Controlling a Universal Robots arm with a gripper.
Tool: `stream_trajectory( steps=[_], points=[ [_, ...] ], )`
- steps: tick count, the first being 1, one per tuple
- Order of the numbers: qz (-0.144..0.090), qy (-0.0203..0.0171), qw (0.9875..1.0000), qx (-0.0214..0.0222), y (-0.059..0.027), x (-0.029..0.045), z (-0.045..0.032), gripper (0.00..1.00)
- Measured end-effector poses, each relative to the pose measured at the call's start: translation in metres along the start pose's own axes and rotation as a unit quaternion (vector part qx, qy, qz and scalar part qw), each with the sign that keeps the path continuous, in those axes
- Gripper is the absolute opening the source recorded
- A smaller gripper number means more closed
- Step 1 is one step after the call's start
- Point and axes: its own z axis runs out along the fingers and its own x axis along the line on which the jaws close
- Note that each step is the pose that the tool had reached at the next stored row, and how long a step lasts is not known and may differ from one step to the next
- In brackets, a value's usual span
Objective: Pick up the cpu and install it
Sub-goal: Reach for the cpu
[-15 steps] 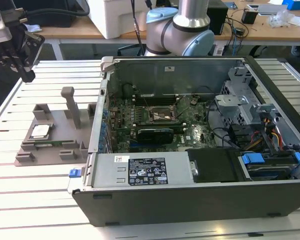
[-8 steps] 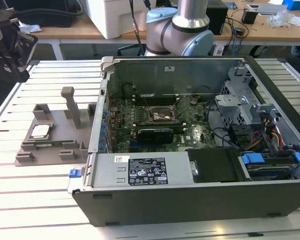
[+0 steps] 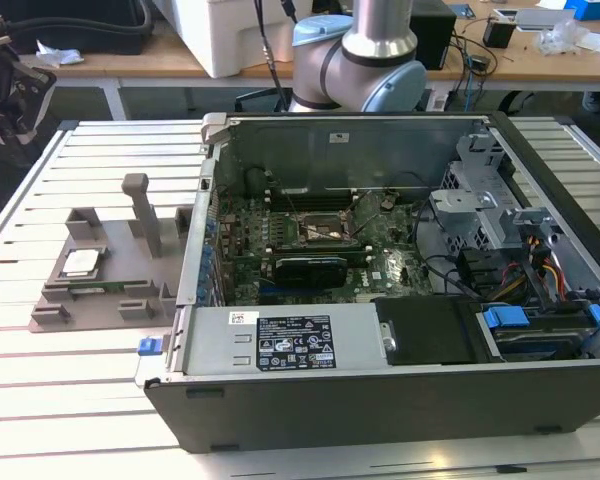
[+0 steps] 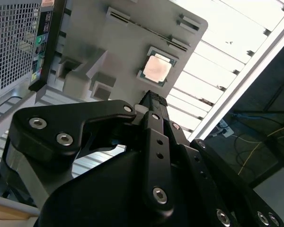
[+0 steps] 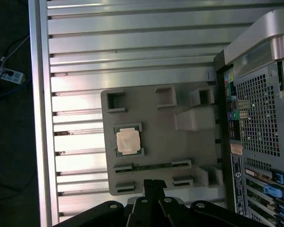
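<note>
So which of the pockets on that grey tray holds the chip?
The pocket by the long narrow slot, holding the silvery chip; the other square pockets look empty.

The small, flat, square cpu [image 3: 80, 262], silvery-grey metal on top with a thin green rim, lies level in a square recess near the exterior view's left edge of the grey moulded holder [image 3: 120, 275].

Slatted table [image 3: 60, 390] w/ grey jig [image 3: 130, 272], PC case [image 3: 380, 400]

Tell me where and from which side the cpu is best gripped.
Grip the cpu by two opposite thin edges, coming straight down from above. It lies flat, metal top up, in a shallow seat of the grey holder, so a sideways approach looks blocked.
</note>
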Motion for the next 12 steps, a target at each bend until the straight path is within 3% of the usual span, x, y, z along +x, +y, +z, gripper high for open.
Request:
stream_trajectory(
  steps=[12],
  points=[
    [0.000, 0.0000, 1.0000, 0.0000, -0.0012, 0.0164, -0.0005, 0.11]
  ],
)
